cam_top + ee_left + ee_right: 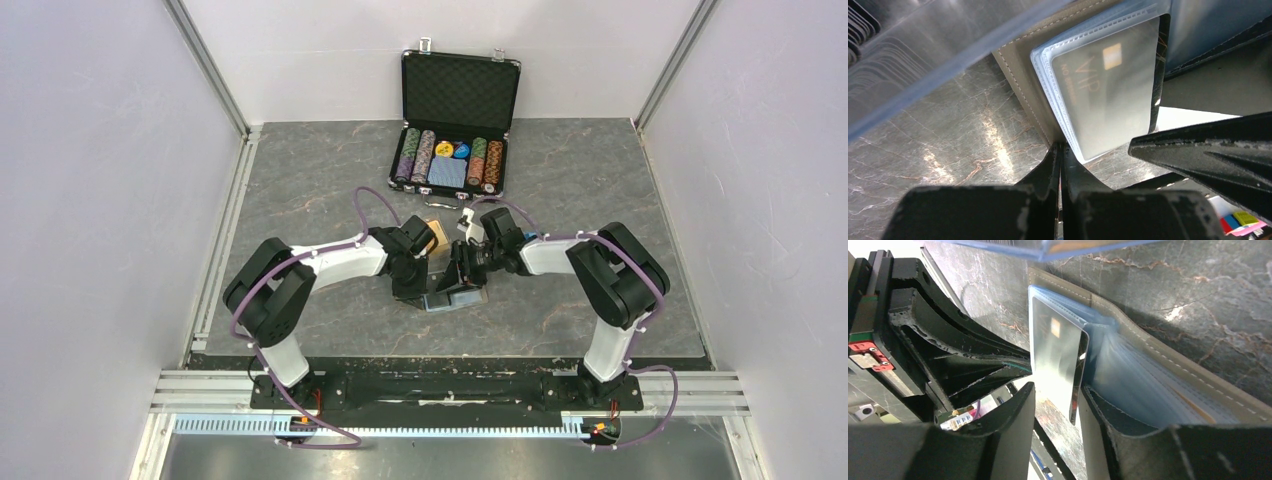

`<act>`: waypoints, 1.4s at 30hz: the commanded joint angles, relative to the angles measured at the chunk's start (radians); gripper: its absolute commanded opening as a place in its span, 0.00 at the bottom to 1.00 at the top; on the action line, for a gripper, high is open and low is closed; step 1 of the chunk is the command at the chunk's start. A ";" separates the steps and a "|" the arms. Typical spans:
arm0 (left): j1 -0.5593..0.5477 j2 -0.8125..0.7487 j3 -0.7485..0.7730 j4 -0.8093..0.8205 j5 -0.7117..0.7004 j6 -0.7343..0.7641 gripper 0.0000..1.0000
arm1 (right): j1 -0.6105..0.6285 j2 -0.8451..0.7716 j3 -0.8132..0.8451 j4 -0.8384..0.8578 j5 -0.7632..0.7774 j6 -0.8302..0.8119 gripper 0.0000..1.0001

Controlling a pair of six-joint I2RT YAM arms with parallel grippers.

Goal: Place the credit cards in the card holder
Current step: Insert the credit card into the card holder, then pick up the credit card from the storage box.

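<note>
The khaki card holder lies open on the table between both arms, its clear sleeves fanned out. In the left wrist view a black VIP credit card sits inside a clear sleeve of the card holder. My left gripper is shut, pinching the holder's near corner. In the right wrist view the glossy black card stands on edge, partly in a sleeve of the card holder. My right gripper is open around the card's free end, both fingers off it. An orange edge shows deeper among the sleeves.
An open black poker chip case with chips and a blue deck stands at the back. A small orange-tan box sits just behind the grippers. The left gripper's fingers crowd close beside the card.
</note>
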 commanded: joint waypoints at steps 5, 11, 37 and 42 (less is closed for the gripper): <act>-0.013 -0.154 0.027 0.028 -0.117 0.079 0.18 | 0.015 -0.081 0.104 -0.218 0.108 -0.115 0.56; -0.012 -0.305 0.017 0.022 -0.228 0.106 0.44 | 0.015 -0.125 0.125 -0.281 0.167 -0.134 0.62; 0.535 -0.509 -0.134 0.233 0.283 -0.045 0.66 | 0.023 0.027 0.547 -0.416 0.187 -0.197 0.69; 0.581 -0.494 -0.062 0.016 0.155 0.084 0.65 | 0.041 0.144 0.696 -0.452 0.177 -0.198 0.68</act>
